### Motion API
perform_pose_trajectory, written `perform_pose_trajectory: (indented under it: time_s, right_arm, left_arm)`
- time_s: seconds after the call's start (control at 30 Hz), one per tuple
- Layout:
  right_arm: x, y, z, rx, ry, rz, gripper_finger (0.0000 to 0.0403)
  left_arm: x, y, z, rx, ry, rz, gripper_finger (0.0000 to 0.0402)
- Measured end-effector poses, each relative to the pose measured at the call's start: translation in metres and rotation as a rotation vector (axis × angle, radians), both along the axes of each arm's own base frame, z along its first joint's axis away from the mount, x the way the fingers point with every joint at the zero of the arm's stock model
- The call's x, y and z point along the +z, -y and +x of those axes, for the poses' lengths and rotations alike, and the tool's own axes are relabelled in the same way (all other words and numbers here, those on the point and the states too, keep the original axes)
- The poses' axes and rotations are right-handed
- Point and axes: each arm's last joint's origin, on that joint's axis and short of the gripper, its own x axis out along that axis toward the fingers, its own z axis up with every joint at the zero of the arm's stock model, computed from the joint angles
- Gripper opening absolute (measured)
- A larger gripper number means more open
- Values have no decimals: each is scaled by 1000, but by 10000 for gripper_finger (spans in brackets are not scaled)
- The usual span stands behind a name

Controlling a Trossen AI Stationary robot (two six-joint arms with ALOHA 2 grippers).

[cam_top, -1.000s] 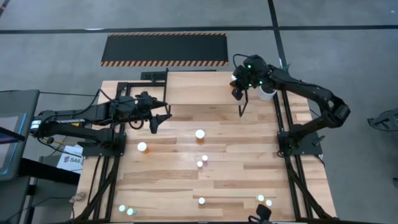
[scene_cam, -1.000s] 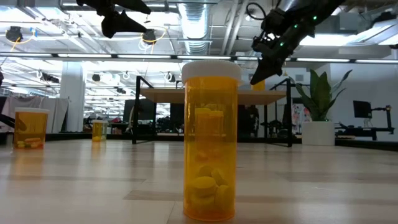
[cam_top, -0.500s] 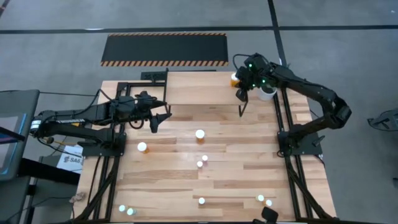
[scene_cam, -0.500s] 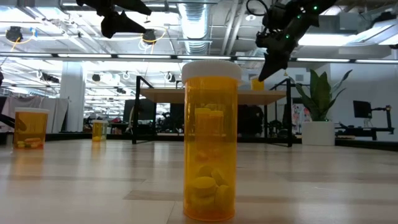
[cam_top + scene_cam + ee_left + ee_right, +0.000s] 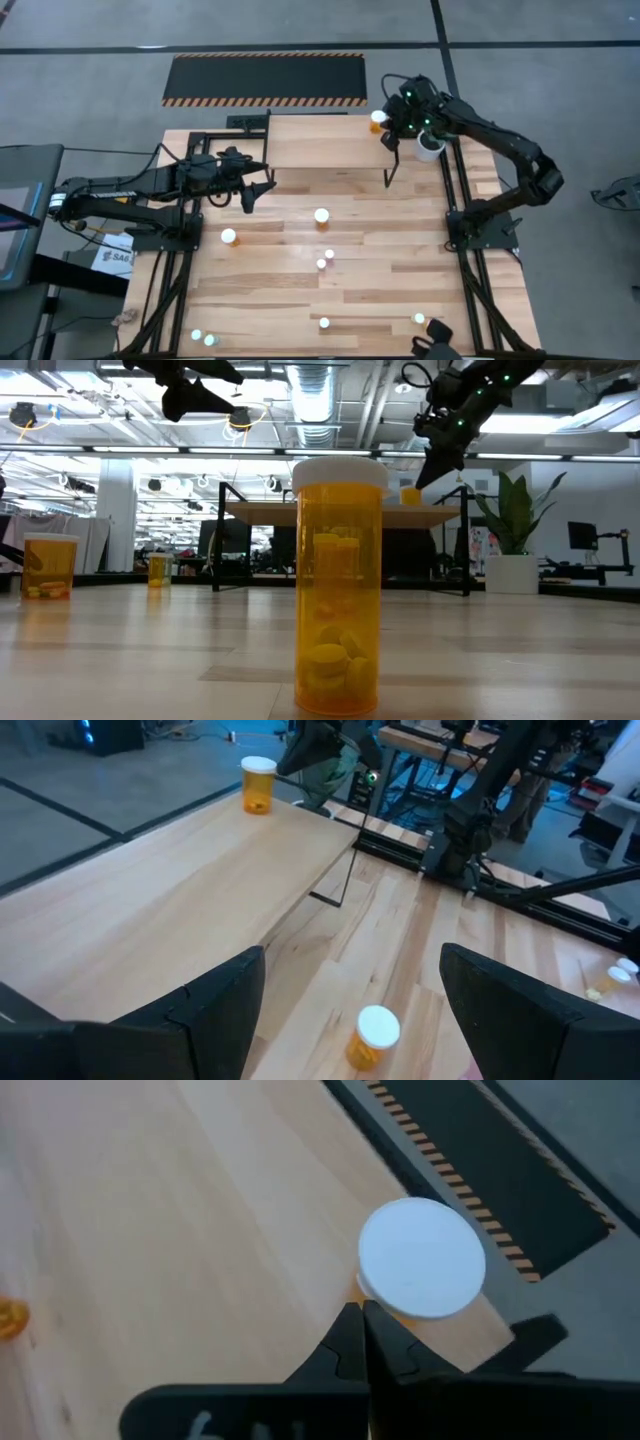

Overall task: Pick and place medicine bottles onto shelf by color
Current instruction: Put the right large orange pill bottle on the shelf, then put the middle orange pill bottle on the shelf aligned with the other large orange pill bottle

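Shelf: the small rack with a light wood top and thin black metal legs (image 5: 330, 150) stood at the far side of the plank desk (image 5: 280, 290).
Bottle on shelf: an orange cylindrical bottle with a round white cap (image 5: 377, 122) stood upright at the shelf's far right corner (the low view showed only its orange body on the shelf top (image 5: 410, 495)).
Right gripper: the dark right gripper (image 5: 392, 140) hung just beside that bottle, fingers pressed shut and holding nothing; its wrist view looked down on the flat white cap (image 5: 422, 1260) just past the joined fingertips.
Left gripper: the dark left gripper (image 5: 258, 192) hovered over the desk's left side, fingers (image 5: 215, 1010) spread wide and empty.
Other bottles: white-capped bottles were scattered on the desk, one near the middle (image 5: 322, 215), another to its left (image 5: 228, 237).
Low view only: a translucent orange bottle (image 5: 339, 585) with pills visible inside.
Beside shelf: a white pot (image 5: 430, 148).
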Motion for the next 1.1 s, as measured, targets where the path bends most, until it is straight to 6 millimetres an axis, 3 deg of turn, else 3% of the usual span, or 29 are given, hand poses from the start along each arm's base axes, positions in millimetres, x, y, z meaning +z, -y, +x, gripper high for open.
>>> perform_pose_trajectory:
  time_s: [0.23,0.4,0.6,0.83,1.1]
  right_arm:
    - [-12,6,8,0,-19,31,1]
    - [-11,-7,12,25,-32,68,1]
    - [18,-55,14,123,-37,107,1]
    - [40,-122,5,250,-12,179,6]
    - [58,-167,-15,294,31,202,4]
  left_arm:
    - [0,1,0,2,6,-16,288]
    - [0,4,1,-25,6,-20,288]
    - [-9,15,14,-206,-68,25,288]
    - [-38,20,63,-379,-135,140,288]
    - [-73,13,109,-437,-127,193,288]
